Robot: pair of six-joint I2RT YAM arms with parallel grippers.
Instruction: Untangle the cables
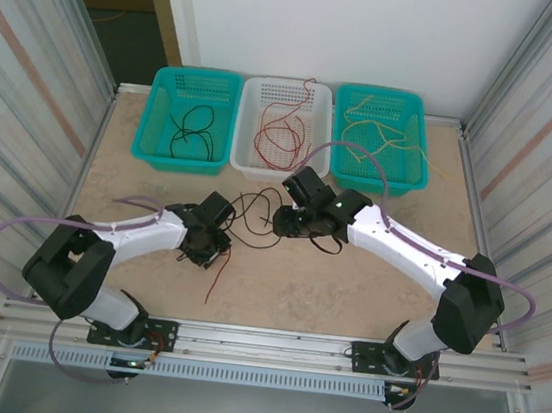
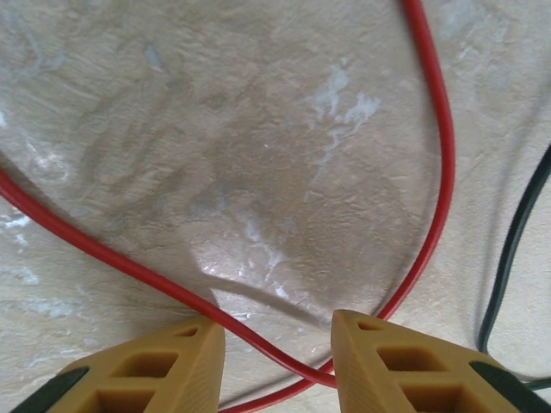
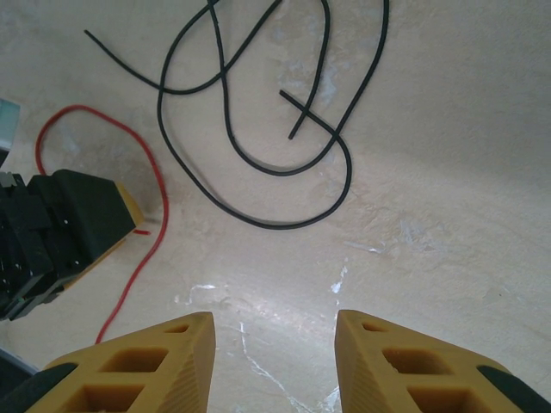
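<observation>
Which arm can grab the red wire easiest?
Left. The red cable runs between the open fingers of the left gripper. The right gripper hangs over bare table, with the red cable off to its side.

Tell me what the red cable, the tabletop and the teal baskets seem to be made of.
Red cable: likely wire in a smooth, glossy plastic sheath, given its even sheen. Tabletop: beige marbled, semi-gloss with glare; stone or laminate, unclear. Teal baskets: moulded plastic, perforated walls.
</observation>
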